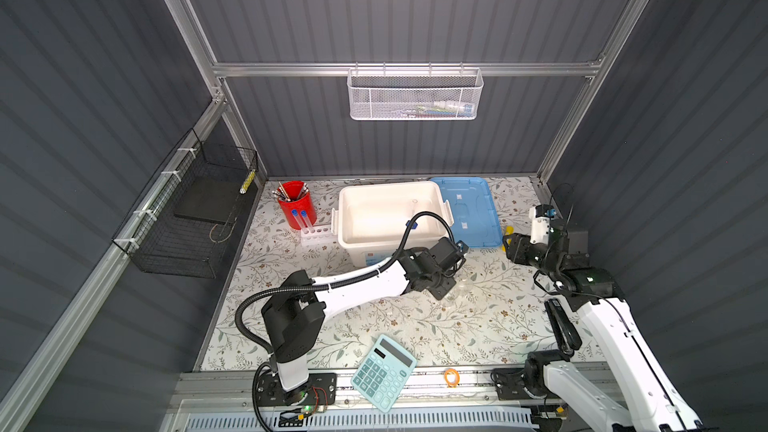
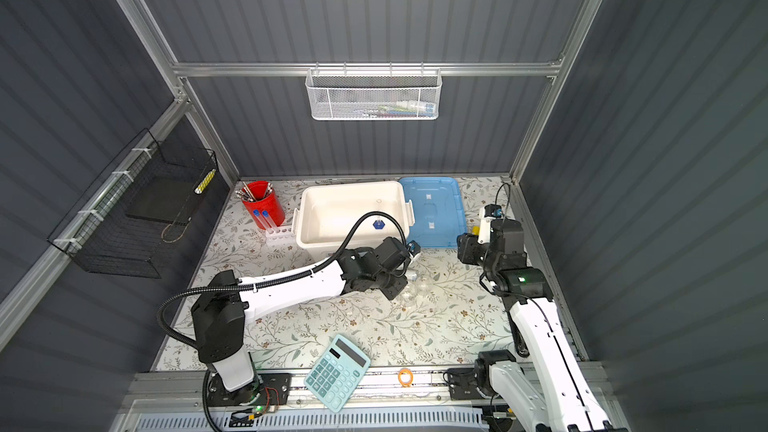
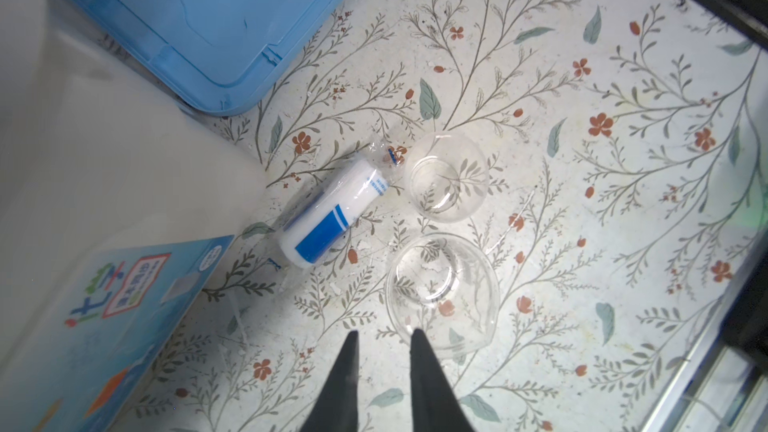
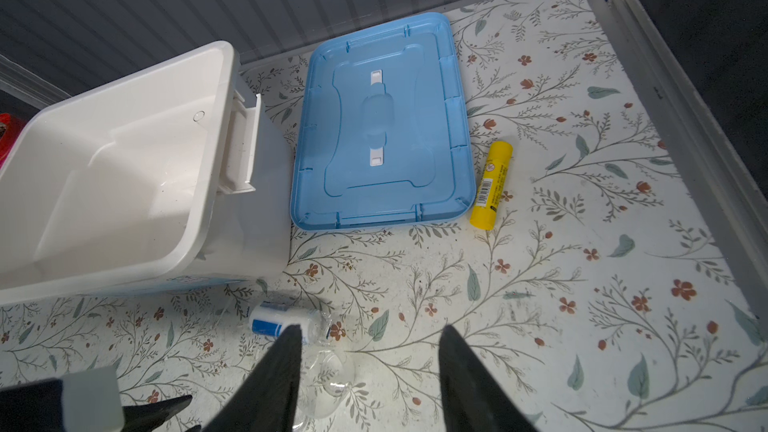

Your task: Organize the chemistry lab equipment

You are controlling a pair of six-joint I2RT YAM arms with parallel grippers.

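Floral-patterned desk [image 3: 582, 243], centre-right: clear round beaker [image 3: 442, 292], upright, probably light, slippery and fragile; pinch its rim wall. Left gripper [image 3: 384, 332] and right gripper [image 4: 370, 328]: both parted, empty.

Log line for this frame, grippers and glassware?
left gripper: open, empty, near large beaker | right gripper: open, empty | small beaker, blue-white roll: on table | white bin: uncovered
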